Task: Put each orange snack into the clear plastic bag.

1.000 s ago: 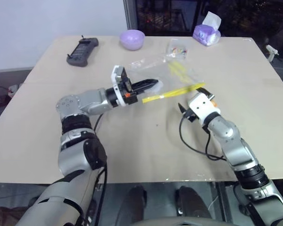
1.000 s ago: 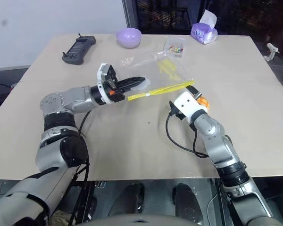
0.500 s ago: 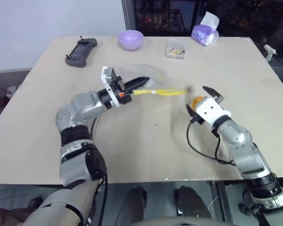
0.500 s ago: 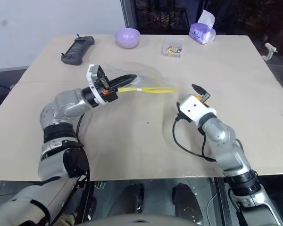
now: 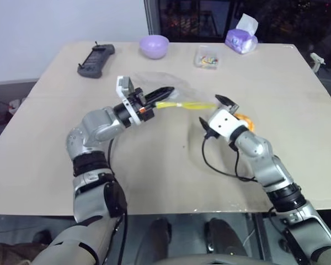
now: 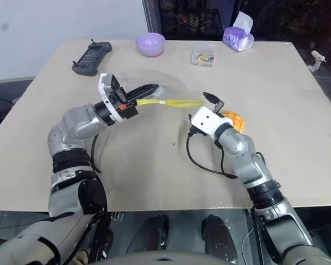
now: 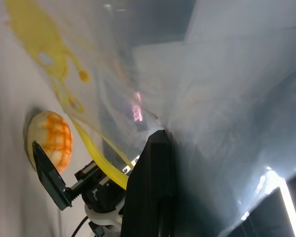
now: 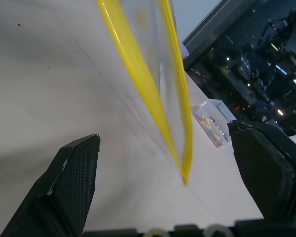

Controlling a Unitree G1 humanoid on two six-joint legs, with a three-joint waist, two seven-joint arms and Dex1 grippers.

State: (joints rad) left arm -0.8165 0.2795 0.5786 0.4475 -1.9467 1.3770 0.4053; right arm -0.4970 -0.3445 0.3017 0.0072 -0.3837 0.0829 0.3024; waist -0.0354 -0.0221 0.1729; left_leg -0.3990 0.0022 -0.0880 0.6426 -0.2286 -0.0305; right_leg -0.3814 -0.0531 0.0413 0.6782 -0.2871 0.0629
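The left gripper [image 5: 166, 91] has its fingers pinched tight on one end of the clear plastic bag [image 5: 179, 94], holding it lifted off the table [image 5: 154, 160] so that the yellow seal strip [image 5: 190, 105] runs out sideways from the black fingertips toward the right arm. The right gripper [image 5: 223, 104] sits at the strip's far end with its fingers spread wide; from the right wrist view the strip's tip hangs between the two black pads [image 8: 64, 182] without touching either one. The orange snack [image 5: 244, 120] lies on the table just beside and behind the right gripper, its grid-marked top facing up, outside the bag. At the far edge of the table stand a purple bowl [image 5: 154, 46], a small clear box [image 5: 206, 57] of colourful bits, a purple tissue pack [image 5: 241, 38] and a dark handheld controller [image 5: 95, 59], all well apart from the bag.
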